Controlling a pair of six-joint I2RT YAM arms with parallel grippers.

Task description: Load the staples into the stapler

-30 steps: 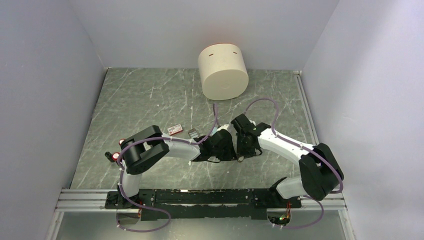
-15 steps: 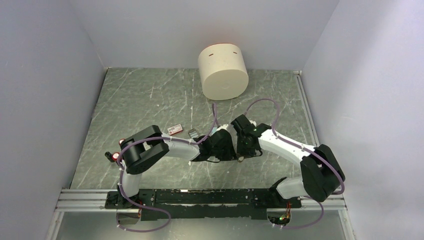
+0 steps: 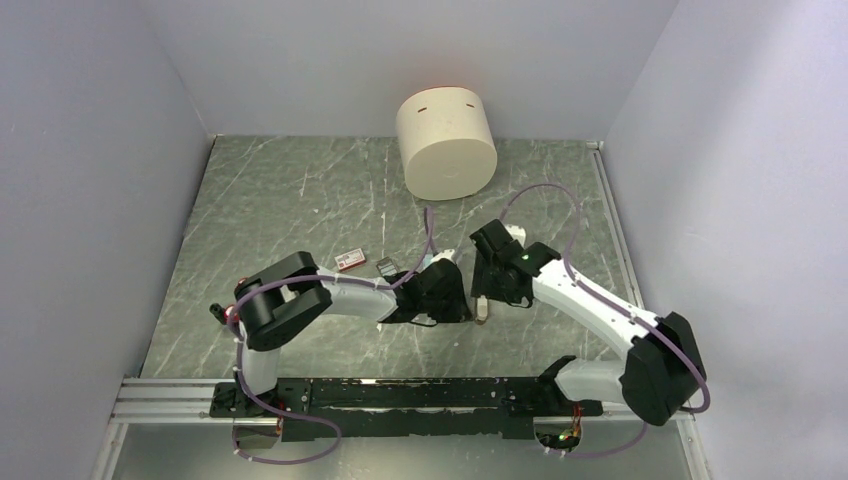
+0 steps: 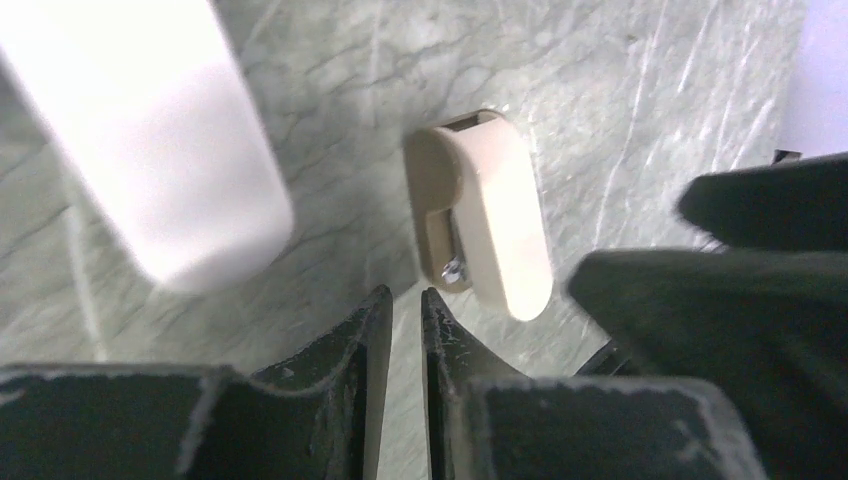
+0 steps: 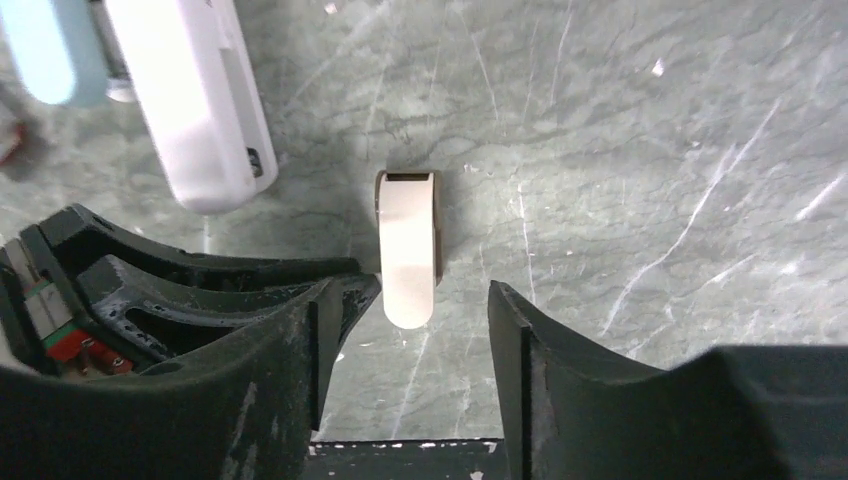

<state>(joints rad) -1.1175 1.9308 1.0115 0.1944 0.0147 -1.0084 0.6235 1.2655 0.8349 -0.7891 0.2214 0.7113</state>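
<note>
The white stapler (image 5: 195, 100) lies on the table, ahead and left of my right gripper (image 5: 425, 305), which is open and empty. A short beige-grey piece (image 5: 408, 245) lies flat with its near end just between the right fingertips. My left gripper (image 4: 405, 298) is slightly open and empty, low over the table, its tips just short of that beige-grey piece (image 4: 490, 215); the stapler (image 4: 150, 140) shows blurred at its upper left. In the top view the red-and-white staples box (image 3: 349, 260) and the dark grey staple block (image 3: 385, 267) lie left of both grippers, beside the left forearm.
A pale blue piece (image 5: 50, 45) lies beside the stapler's far end. A large cream cylinder (image 3: 447, 145) stands at the back. Two red-capped black knobs (image 3: 230, 310) sit near the left arm's base. White walls close in the table (image 3: 280, 190) on three sides.
My right gripper has risen and opened wider. The beige-grey piece now lies uncovered on the table between them. The left arm has barely moved.
</note>
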